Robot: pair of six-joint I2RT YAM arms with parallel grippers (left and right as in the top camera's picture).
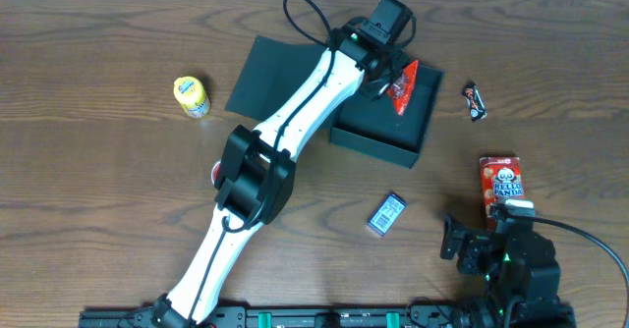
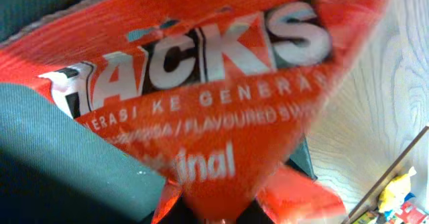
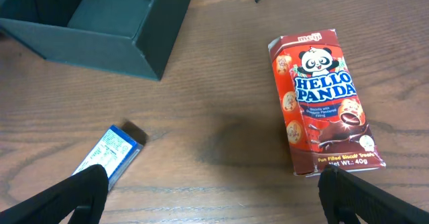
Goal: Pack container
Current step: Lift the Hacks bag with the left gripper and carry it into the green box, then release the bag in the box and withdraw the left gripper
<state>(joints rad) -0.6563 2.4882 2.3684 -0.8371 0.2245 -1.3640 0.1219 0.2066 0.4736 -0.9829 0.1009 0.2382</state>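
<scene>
- Dark brown wooden table [image 1: 98, 220], its grain running left to right.
- The container [image 1: 378, 141] sits right of centre toward the far edge, open, with its flap lid [image 1: 257, 73] lying flat to the left.
- The left arm stretches diagonally over the lid, hiding part of the box.
- The left gripper [image 1: 393, 81] hangs above the container's far corner, pinching a red snack packet [image 2: 221, 103] that dangles over the opening.
- The right gripper [image 3: 214, 194] hovers low at the near right, fingers spread wide and empty.
- A Hello Panda box [image 3: 322, 103] lies flat just beyond it.
- A blue-and-white packet [image 3: 110, 153] lies near the container's front corner.
- A small dark wrapper [image 1: 475, 101] lies right of the container.
- A yellow can [image 1: 192, 96] stands well left.
- A red round thing [image 1: 215, 174] is mostly hidden under the arm.
</scene>
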